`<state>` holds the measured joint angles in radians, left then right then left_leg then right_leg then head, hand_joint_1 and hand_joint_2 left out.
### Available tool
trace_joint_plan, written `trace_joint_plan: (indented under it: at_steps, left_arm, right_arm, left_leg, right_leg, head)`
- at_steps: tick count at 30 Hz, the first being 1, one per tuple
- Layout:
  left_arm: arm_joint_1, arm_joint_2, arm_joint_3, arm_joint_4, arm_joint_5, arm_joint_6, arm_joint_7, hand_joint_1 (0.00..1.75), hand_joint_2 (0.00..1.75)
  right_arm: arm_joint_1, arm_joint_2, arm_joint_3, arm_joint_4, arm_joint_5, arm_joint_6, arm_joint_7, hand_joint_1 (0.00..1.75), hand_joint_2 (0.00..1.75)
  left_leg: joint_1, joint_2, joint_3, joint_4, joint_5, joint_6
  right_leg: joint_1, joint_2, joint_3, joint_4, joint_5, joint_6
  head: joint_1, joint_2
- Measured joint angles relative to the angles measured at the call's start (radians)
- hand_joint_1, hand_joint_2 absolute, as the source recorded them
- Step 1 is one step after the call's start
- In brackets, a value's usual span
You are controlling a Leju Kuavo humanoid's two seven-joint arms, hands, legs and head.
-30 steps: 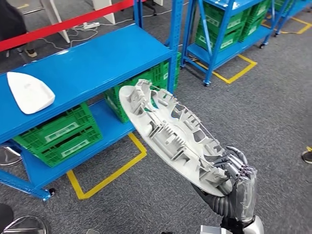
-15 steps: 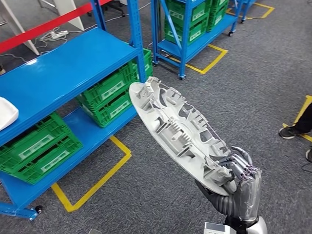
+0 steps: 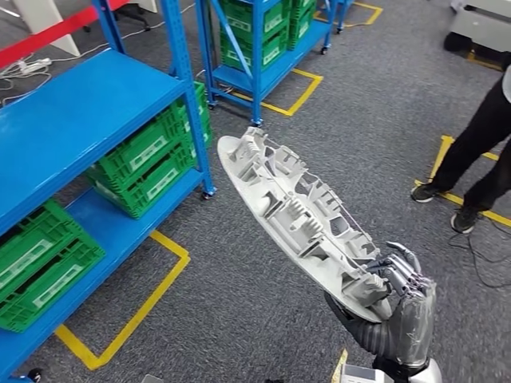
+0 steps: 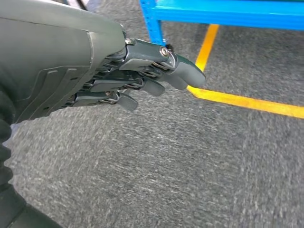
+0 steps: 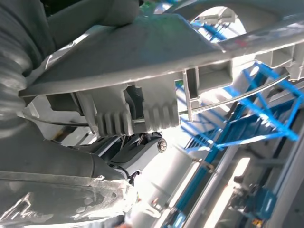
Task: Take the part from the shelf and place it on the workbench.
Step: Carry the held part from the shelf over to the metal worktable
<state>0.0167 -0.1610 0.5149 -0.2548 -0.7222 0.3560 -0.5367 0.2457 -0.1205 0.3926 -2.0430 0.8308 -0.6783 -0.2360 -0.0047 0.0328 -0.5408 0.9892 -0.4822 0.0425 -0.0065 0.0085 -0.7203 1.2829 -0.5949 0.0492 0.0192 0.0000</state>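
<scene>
Fingers [image 3: 402, 275] grip grey part [image 3: 289, 211], left hand [image 4: 118, 71] seemingly empty

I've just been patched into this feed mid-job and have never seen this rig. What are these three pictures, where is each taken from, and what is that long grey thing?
This is a walking humanoid robot with two arms and many-fingered hands. The wide picture looks forward and down from its head. There its right hand grips one end of the part, a long pale-grey plastic moulding with ribs and clips on its upper face, held above the carpet.

To the left stands a blue shelf with green crates underneath. A person's legs are at the right edge.

The other two pictures come from cameras at the wrists. One shows the left hand holding nothing, over grey carpet and a yellow floor line. The other looks along the part's ribbed side from close up.
</scene>
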Motion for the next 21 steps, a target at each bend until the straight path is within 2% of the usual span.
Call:
trace_joint_plan:
  at_steps: [1, 2, 4, 5, 6, 8, 9, 11, 12, 13, 14, 15, 16, 17, 19, 20, 21]
  left_arm:
    - [0.0, 0.0, 0.001, 0.0, 0.0, 0.0, 0.0, 0.0, 1.75]
    - [-0.001, -0.001, 0.001, 0.0, -0.001, 0.0, 0.0, 0.0, 1.75]
    - [-0.003, -0.002, 0.002, 0.0, -0.004, 0.0, 0.0, 0.0, 1.75]
    - [-0.003, -0.002, 0.002, 0.0, -0.005, 0.0, 0.0, 0.0, 1.75]
    - [-0.003, -0.002, 0.003, 0.0, -0.006, 0.0, 0.0, 0.0, 1.75]
    - [-0.005, -0.001, 0.003, 0.0, -0.009, 0.001, 0.0, 0.0, 1.75]
    - [-0.007, -0.001, 0.004, 0.0, -0.01, 0.001, 0.0, 0.0, 1.75]
    - [-0.008, -0.001, 0.005, -0.001, -0.011, 0.001, 0.0, 0.0, 1.75]
    - [-0.007, -0.001, 0.006, -0.001, -0.011, 0.001, 0.0, 0.0, 1.75]
    - [-0.006, -0.001, 0.008, -0.001, -0.012, 0.001, 0.0, 0.0, 1.75]
    - [-0.005, -0.001, 0.009, -0.001, -0.013, 0.001, 0.0, 0.0, 1.75]
    - [-0.003, -0.001, 0.011, -0.001, -0.013, 0.001, 0.0, 0.0, 1.75]
    - [-0.003, -0.001, 0.011, -0.001, -0.014, 0.001, 0.0, 0.0, 1.75]
    - [-0.003, -0.001, 0.012, -0.001, -0.014, 0.001, 0.0, 0.0, 1.75]
    - [-0.004, 0.0, 0.013, -0.001, -0.016, 0.001, 0.0, 0.0, 1.75]
    - [-0.004, 0.0, 0.014, -0.001, -0.016, 0.001, 0.0, 0.0, 1.75]
    - [-0.004, 0.001, 0.014, -0.001, -0.017, 0.001, 0.0, 0.0, 1.75]
  right_arm:
    - [0.001, 0.0, -0.002, 0.0, -0.002, 0.0, 0.0, 1.75, 1.75]
    - [0.002, 0.0, -0.006, 0.0, -0.003, 0.0, -0.001, 1.75, 1.75]
    - [0.002, 0.001, -0.012, -0.002, -0.004, 0.0, -0.003, 1.75, 1.75]
    - [0.002, 0.002, -0.015, -0.003, -0.005, 0.0, -0.004, 1.75, 1.75]
    - [0.003, 0.003, -0.017, -0.004, -0.006, 0.0, -0.005, 1.75, 1.75]
    - [0.009, 0.006, -0.022, -0.007, -0.007, 0.0, -0.006, 1.75, 1.75]
    - [0.012, 0.007, -0.024, -0.009, -0.007, 0.0, -0.006, 1.75, 1.75]
    - [0.016, 0.009, -0.028, -0.013, -0.008, 0.0, -0.007, 1.75, 1.75]
    - [0.017, 0.011, -0.03, -0.015, -0.009, 0.0, -0.008, 1.75, 1.75]
    - [0.018, 0.013, -0.032, -0.016, -0.01, 0.0, -0.01, 1.75, 1.75]
    - [0.019, 0.015, -0.033, -0.016, -0.011, 0.0, -0.011, 1.75, 1.75]
    - [0.022, 0.016, -0.036, -0.017, -0.012, 0.0, -0.012, 1.75, 1.75]
    - [0.025, 0.017, -0.038, -0.017, -0.014, 0.0, -0.013, 1.75, 1.75]
    - [0.028, 0.018, -0.041, -0.018, -0.016, 0.0, -0.014, 1.75, 1.75]
    - [0.032, 0.02, -0.045, -0.02, -0.02, 0.0, -0.018, 1.75, 1.75]
    - [0.034, 0.022, -0.047, -0.021, -0.022, 0.0, -0.021, 1.75, 1.75]
    - [0.035, 0.023, -0.049, -0.022, -0.023, 0.0, -0.023, 1.75, 1.75]
  left_leg:
    - [0.0, 0.012, 0.0, 0.0, 0.0, -0.001]
    - [0.0, 0.023, 0.001, 0.0, -0.001, -0.002]
    - [-0.004, 0.042, 0.004, 0.003, -0.006, -0.009]
    - [-0.008, 0.051, 0.005, 0.005, -0.008, -0.014]
    - [-0.011, 0.059, 0.006, 0.007, -0.009, -0.018]
    - [-0.013, 0.078, 0.007, 0.01, -0.012, -0.024]
    - [-0.011, 0.072, 0.006, 0.015, -0.019, -0.029]
    - [-0.005, 0.03, -0.016, 0.075, -0.064, -0.04]
    - [-0.001, 0.003, -0.041, 0.132, -0.098, -0.045]
    - [0.001, -0.012, -0.071, 0.2, -0.129, -0.047]
    - [0.001, -0.018, -0.097, 0.255, -0.148, -0.048]
    - [0.002, -0.021, -0.112, 0.283, -0.149, -0.047]
    - [0.002, -0.023, -0.111, 0.278, -0.13, -0.045]
    - [0.002, -0.03, -0.093, 0.236, -0.096, -0.041]
    - [0.003, -0.077, -0.038, 0.112, -0.027, -0.029]
    - [0.004, -0.1, -0.017, 0.063, -0.011, -0.025]
    - [0.004, -0.116, -0.006, 0.034, -0.006, -0.022]
  right_leg:
    - [-0.002, -0.005, 0.016, -0.022, 0.018, 0.003]
    - [-0.003, -0.014, 0.049, -0.077, 0.047, 0.004]
    - [-0.002, -0.059, 0.129, -0.213, 0.092, 0.003]
    - [0.0, -0.076, 0.154, -0.257, 0.101, -0.002]
    - [0.002, -0.085, 0.165, -0.277, 0.103, -0.008]
    - [0.002, -0.065, 0.163, -0.279, 0.106, -0.021]
    - [0.001, -0.054, 0.161, -0.28, 0.109, -0.026]
    - [-0.003, -0.033, 0.16, -0.283, 0.114, -0.038]
    - [-0.003, -0.022, 0.158, -0.283, 0.116, -0.043]
    - [-0.003, -0.01, 0.157, -0.283, 0.117, -0.046]
    - [-0.003, 0.004, 0.156, -0.282, 0.118, -0.048]
    - [-0.002, 0.017, 0.155, -0.282, 0.119, -0.049]
    - [-0.002, 0.031, 0.155, -0.281, 0.119, -0.049]
    - [-0.001, 0.044, 0.155, -0.281, 0.12, -0.049]
    - [-0.001, 0.068, 0.153, -0.278, 0.121, -0.046]
    - [-0.001, 0.079, 0.15, -0.275, 0.122, -0.043]
    - [-0.002, 0.089, 0.144, -0.274, 0.124, -0.038]
  head:
    - [0.0, 0.0]
    - [0.0, 0.0]
    - [0.002, 0.0]
    - [0.001, 0.0]
    - [0.001, 0.0]
    - [-0.001, 0.0]
    - [-0.002, 0.0]
    - [-0.005, 0.0]
    - [-0.006, 0.0]
    - [-0.007, 0.0]
    - [-0.007, 0.0]
    - [-0.007, 0.0]
    - [-0.007, 0.0]
    - [-0.007, 0.0]
    - [-0.007, 0.0]
    - [-0.007, 0.0]
    - [-0.006, 0.0]
